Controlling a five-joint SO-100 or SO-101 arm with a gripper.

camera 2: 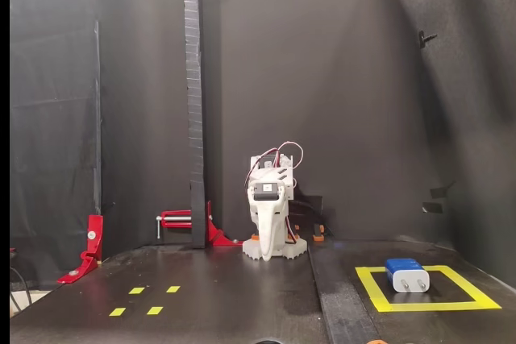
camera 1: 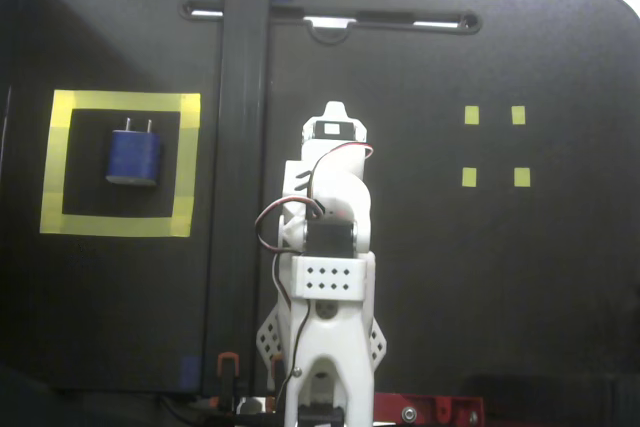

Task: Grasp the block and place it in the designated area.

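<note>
In a fixed view from above, the small dark-blue rounded block (camera 1: 134,156) lies inside the yellow-tape square outline (camera 1: 119,226) at left, well apart from the white gripper (camera 1: 334,107), whose fingers appear clenched; from the front, the block (camera 2: 406,275) sits within the outline (camera 2: 426,306) at near right.

Dark-blue block (camera 1: 134,156) lies flat inside yellow-taped designated area (camera 1: 119,227)
</note>
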